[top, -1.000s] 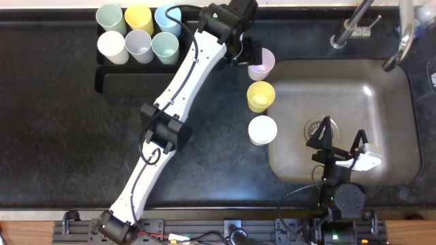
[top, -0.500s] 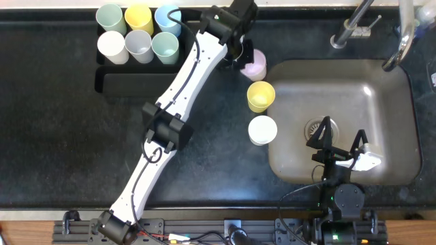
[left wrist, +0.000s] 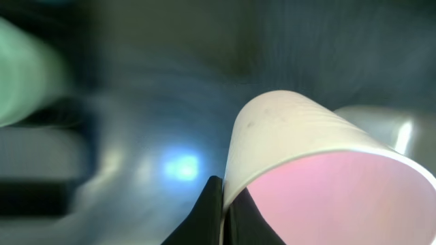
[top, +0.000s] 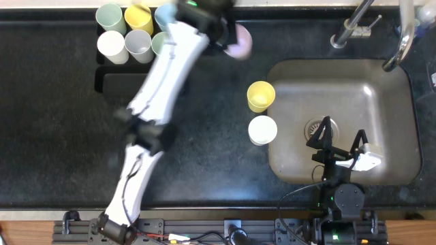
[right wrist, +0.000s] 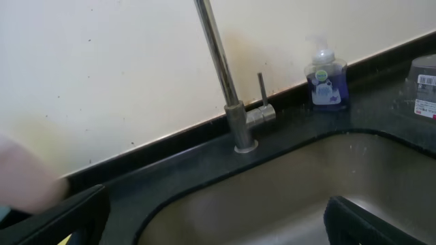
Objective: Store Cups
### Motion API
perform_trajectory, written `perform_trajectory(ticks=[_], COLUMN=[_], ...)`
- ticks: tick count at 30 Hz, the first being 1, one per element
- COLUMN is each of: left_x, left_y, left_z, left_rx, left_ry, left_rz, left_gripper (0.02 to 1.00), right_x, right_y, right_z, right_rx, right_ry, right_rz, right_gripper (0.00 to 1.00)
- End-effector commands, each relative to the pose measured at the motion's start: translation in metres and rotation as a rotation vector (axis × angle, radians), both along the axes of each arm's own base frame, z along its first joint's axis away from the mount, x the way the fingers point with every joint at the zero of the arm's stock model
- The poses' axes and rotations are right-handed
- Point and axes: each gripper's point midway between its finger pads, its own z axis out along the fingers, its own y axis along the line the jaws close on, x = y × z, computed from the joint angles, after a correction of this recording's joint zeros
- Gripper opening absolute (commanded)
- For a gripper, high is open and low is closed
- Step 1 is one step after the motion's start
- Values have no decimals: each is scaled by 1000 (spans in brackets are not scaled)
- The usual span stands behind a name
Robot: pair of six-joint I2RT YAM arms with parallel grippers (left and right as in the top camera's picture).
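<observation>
Two dark fingers (left wrist: 203, 223) of the left gripper (left wrist: 223, 216) are clenched on the wall of a pink cup (left wrist: 306, 156). One finger lies outside the rim and one inside it. The cup is tipped, so its pink inside faces the wrist camera. Past the fingers, to one side, a pale green cup (left wrist: 20, 75) shows as a blur. From above, the held cup sits just beside a black tray (top: 119, 80) that carries six upright cups in two rows. A yellow cup (top: 260, 96) and a white cup (top: 262, 129) stand on the dark counter (top: 61, 150), well apart from these fingers and just beside the rim of the steel sink (top: 381, 88).

The right gripper (top: 338, 144) hangs over that sink with its fingers (right wrist: 65, 218) spread wide and nothing between them. The white cup is the cup nearest it. Beyond the spread fingers a tall faucet (right wrist: 228, 88) rises at the sink's back edge, and farther along the wall stands a soap bottle (right wrist: 325, 78).
</observation>
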Motion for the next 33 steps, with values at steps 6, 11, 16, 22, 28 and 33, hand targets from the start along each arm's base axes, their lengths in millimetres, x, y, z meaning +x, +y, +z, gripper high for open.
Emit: perform_trajectory(ticks=[6, 11, 16, 22, 28, 33], left_x=[-105, -142, -157, -136, -120, -99], left_y=[217, 266, 284, 296, 306, 309], left_z=[111, 31, -16, -30, -47, -50], left_rx=[55, -27, 6, -8, -50, -55], left_ry=[-178, -49, 76, 69, 93, 95], left_rz=[551, 693, 753, 785, 854, 853], left_gripper=[36, 34, 34, 34, 34, 34], right_x=[0, 0, 0, 0, 0, 0], right_y=[-1, -1, -1, -1, -1, -1], right_z=[-4, -4, -4, -4, -4, -4], right_rx=[0, 0, 0, 0, 0, 0], right_ry=[3, 3, 3, 3, 3, 3], right_rz=[-6, -6, -6, -6, -6, -6], right_gripper=[998, 998, 998, 998, 998, 998])
